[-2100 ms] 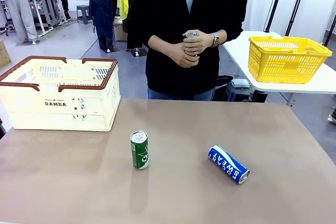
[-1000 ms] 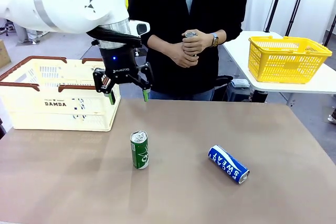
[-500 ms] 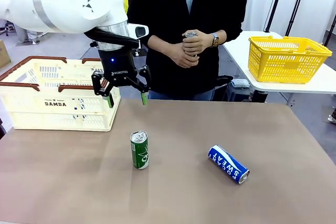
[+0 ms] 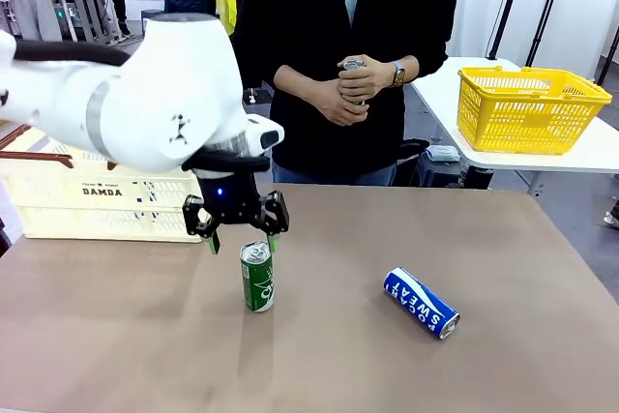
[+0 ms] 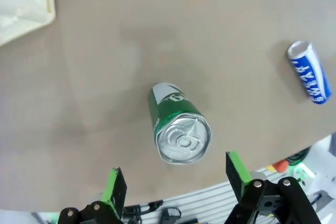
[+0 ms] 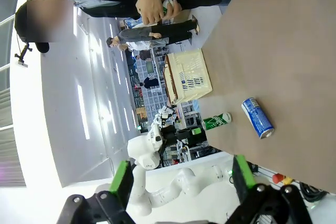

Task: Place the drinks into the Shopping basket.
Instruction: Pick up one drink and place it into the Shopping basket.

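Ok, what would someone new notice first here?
The left gripper hangs open over the upright green can at mid-table. The blue can lies on its side to the right, and the person at the far side holds what looks like a third can in both hands.

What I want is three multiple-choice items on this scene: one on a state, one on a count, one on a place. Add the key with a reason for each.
1. The blue can is:
A) upright
B) lying on its side
C) crushed flat

2. Cans on the table:
A) one
B) two
C) four

3. The left gripper hangs:
A) above the blue can
B) flat on the table
C) above the green can

Key:
1 B, its long side rests on the table.
2 B, one blue and one green.
3 C, its open fingers stand on either side above that can's silver top.
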`<state>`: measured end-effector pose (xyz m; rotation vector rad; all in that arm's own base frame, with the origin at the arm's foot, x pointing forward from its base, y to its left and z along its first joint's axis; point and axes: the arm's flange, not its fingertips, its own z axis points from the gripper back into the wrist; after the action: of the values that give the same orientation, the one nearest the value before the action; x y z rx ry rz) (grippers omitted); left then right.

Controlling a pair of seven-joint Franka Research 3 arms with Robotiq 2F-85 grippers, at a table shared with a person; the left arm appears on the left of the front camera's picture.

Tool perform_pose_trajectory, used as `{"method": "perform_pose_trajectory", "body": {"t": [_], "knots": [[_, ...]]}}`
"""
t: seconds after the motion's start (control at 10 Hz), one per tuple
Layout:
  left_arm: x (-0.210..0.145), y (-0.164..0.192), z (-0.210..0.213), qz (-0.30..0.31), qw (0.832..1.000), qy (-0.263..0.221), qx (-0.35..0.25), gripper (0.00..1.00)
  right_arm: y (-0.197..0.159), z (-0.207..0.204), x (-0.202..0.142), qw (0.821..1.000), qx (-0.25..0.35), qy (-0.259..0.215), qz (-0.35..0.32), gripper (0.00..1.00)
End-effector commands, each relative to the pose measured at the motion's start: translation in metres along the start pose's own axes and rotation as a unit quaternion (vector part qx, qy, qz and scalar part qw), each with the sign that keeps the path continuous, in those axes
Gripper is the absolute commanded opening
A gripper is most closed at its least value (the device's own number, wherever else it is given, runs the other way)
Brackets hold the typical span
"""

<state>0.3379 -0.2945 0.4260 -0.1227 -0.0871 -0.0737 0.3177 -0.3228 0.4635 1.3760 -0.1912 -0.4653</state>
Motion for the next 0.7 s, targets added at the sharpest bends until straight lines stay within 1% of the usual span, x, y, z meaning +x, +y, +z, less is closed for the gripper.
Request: {"method": "perform_pose_trajectory", "body": {"t": [0.0,0.3,0.6], "knots": [[-0.003,-0.001,-0.019,-0.002,1.0,-0.016,0.003,1.0,0.004,0.0,-0.003,1.0,-0.001,0.003,-0.01,1.0],[0.011,-0.005,-0.051,-0.001,1.0,0.011,0.018,1.0,0.004,0.0,-0.003,1.0,-0.001,0.003,-0.01,1.0],[0.015,-0.008,-0.062,-0.008,1.0,0.008,0.019,1.0,0.004,0.0,-0.003,1.0,-0.001,0.003,-0.01,1.0]]}}
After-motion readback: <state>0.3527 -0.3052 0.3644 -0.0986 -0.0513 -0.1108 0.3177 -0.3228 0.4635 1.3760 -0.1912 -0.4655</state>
